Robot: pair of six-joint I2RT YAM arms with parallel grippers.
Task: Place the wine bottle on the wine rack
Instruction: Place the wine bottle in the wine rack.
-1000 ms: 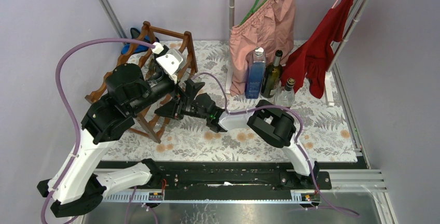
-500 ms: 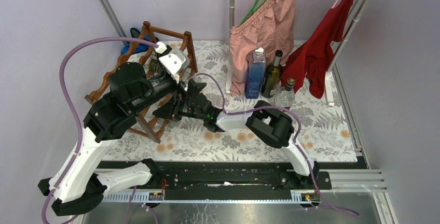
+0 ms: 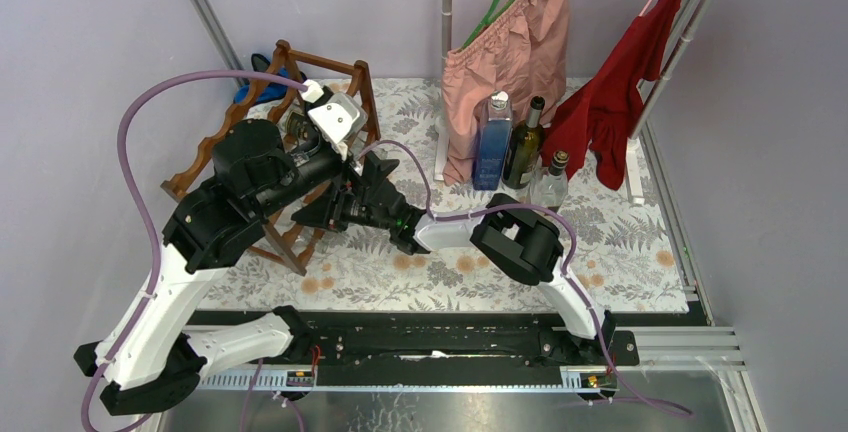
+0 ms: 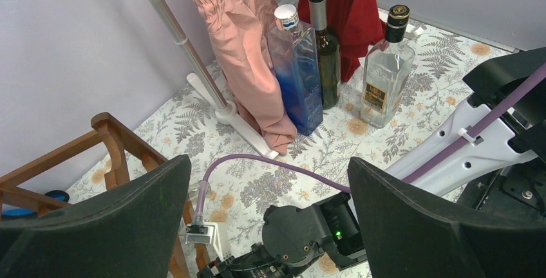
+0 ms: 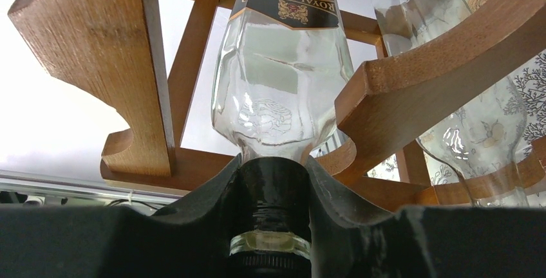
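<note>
The wine rack [image 3: 362, 89], a reddish-brown wooden frame with scalloped rails, stands at the back left and fills the right wrist view [image 5: 109, 53]. My right gripper [image 5: 273, 181] is shut on the black-capped neck of a clear glass bottle [image 5: 283, 78] with a black and gold label. The bottle lies in a scallop of the rack. In the top view the right gripper [image 3: 330, 207] reaches into the rack's near side. My left gripper [image 4: 270, 220] is open and empty, hovering above the right wrist and next to the rack.
A second clear bottle [image 5: 476, 123] lies in the neighbouring slot. A blue bottle [image 3: 493, 142], a dark wine bottle [image 3: 524, 142] and a small clear bottle [image 3: 551, 180] stand at the back. Pink shorts [image 3: 510, 52] and a red garment [image 3: 620, 92] hang on stands.
The right arm has edged left, pushing the bottle a little further into the rack. The left arm has shifted slightly.
</note>
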